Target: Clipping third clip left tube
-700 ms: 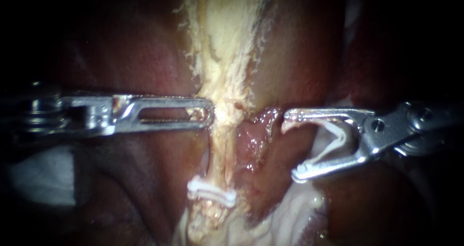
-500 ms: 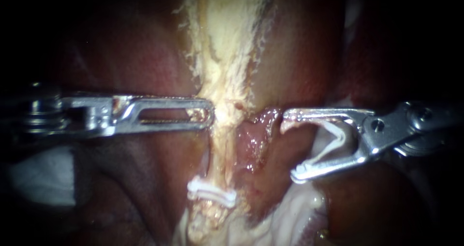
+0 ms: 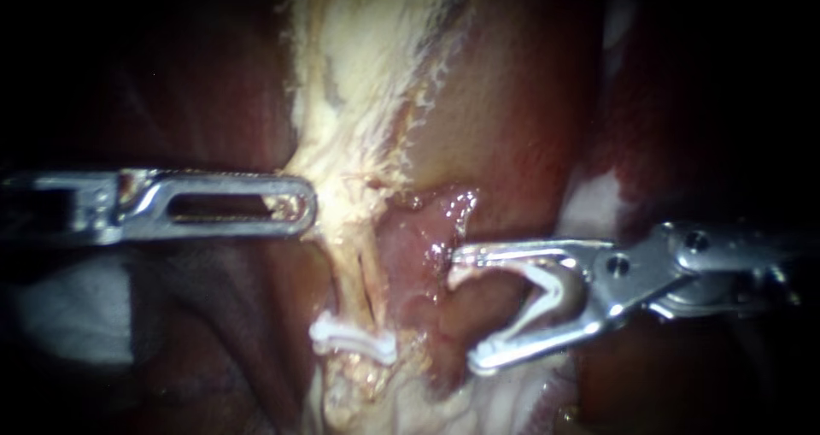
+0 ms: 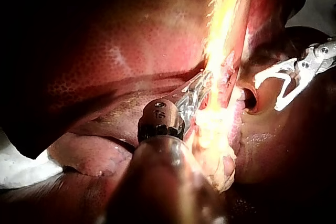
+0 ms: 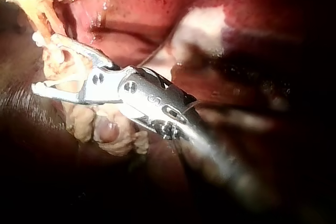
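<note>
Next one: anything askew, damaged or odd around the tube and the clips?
Nothing stands out. A closed white clip sits across the pale tube. The right instrument carries an open white clip beside the tube, not yet around it. The left instrument meets the tube higher up. No tear or leak shows.

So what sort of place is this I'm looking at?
Probably a surgical bench setup seen close up: glistening tissue, the left instrument and right instrument, its jaws holding an open clip, and a closed clip across a pale tube.
</note>
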Controlling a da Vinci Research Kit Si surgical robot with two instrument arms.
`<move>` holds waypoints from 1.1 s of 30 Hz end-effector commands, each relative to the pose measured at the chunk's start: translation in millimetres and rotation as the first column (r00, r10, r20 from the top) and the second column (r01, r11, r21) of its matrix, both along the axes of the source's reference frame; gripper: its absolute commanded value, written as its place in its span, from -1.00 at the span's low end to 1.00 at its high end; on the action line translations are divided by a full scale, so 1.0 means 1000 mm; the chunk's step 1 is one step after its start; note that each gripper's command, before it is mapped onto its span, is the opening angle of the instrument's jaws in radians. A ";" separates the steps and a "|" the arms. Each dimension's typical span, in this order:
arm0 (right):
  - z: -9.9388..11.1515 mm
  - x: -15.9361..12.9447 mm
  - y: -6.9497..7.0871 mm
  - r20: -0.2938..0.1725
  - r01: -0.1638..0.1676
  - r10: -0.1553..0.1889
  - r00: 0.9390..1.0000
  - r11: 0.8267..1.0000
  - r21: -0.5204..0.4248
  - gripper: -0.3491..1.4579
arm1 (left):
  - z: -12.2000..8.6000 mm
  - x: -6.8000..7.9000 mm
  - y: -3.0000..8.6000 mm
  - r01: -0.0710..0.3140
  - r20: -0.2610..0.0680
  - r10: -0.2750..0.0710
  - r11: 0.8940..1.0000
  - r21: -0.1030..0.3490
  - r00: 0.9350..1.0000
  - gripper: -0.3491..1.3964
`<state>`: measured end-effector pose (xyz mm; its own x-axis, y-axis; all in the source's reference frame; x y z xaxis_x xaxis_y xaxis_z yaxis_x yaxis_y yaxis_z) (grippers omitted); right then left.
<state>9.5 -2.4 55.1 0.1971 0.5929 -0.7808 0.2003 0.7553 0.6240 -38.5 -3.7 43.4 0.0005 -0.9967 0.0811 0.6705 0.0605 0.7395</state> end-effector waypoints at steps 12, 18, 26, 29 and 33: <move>0.0042 0.0061 -0.0013 0.035 0.019 -0.022 0.999 0.997 0.076 0.05 | -0.0007 0.0000 -0.0004 0.003 -0.002 -0.003 1.000 -0.001 1.000 -1.00; 0.0059 0.0071 -0.0013 0.052 0.022 -0.026 0.998 0.996 0.081 0.05 | -0.0013 0.0001 -0.0006 0.005 -0.003 -0.005 1.000 0.000 1.000 -1.00; 0.0071 0.0069 -0.0007 0.057 0.021 -0.026 0.998 0.996 0.087 0.05 | -0.0024 -0.0001 -0.0009 0.007 -0.004 -0.007 1.000 0.002 1.000 -1.00; 0.0073 0.0070 -0.0005 0.058 0.020 -0.025 0.998 0.996 0.087 0.05 | -0.0027 -0.0001 -0.0010 0.008 -0.005 -0.008 1.000 0.002 1.000 -1.00; 0.0074 0.0076 -0.0005 0.059 0.018 -0.023 0.998 0.996 0.087 0.05 | -0.0028 -0.0002 -0.0011 0.008 -0.005 -0.008 1.000 0.002 1.000 -1.00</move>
